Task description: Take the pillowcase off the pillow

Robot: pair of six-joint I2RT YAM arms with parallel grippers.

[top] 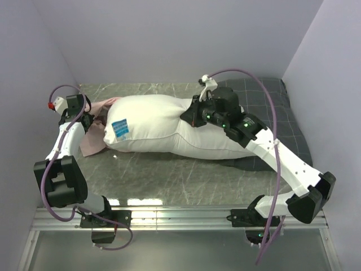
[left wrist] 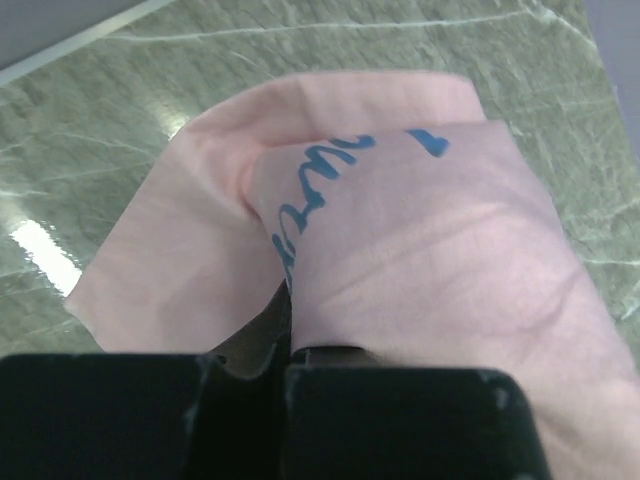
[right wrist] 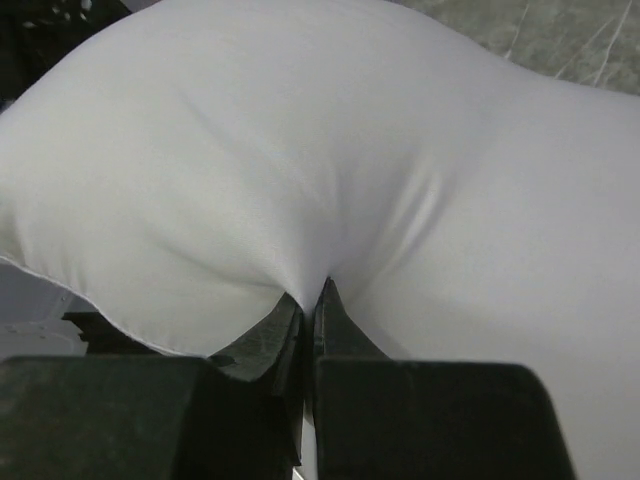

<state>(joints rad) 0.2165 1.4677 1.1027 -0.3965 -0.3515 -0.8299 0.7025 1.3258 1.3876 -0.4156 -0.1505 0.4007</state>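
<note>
From above, the pillow (top: 163,127) lies lengthwise, parallel to the near edge, with its tagged end pointing to the left edge, where the pillowcase (top: 93,141) bunches. In the left wrist view, the left gripper (left wrist: 290,335) pinches pink cloth, which might slip out. In the right wrist view, the right gripper (right wrist: 312,305) nips the pillow's skin, and losing that hold would likely let the pillow drag along.

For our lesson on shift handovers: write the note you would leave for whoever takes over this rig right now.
Left gripper: shut on the pillowcase, at the left of the table.
Right gripper: shut on a pinch of the pillow, on its upper side.
The pillow lies across the table, right end on a dark grey checked cloth.
Done: nearly all the pillow is bare; the case is bunched at its left end.
To do: pull the case clear; whether that end is still inside cannot be told.
</note>
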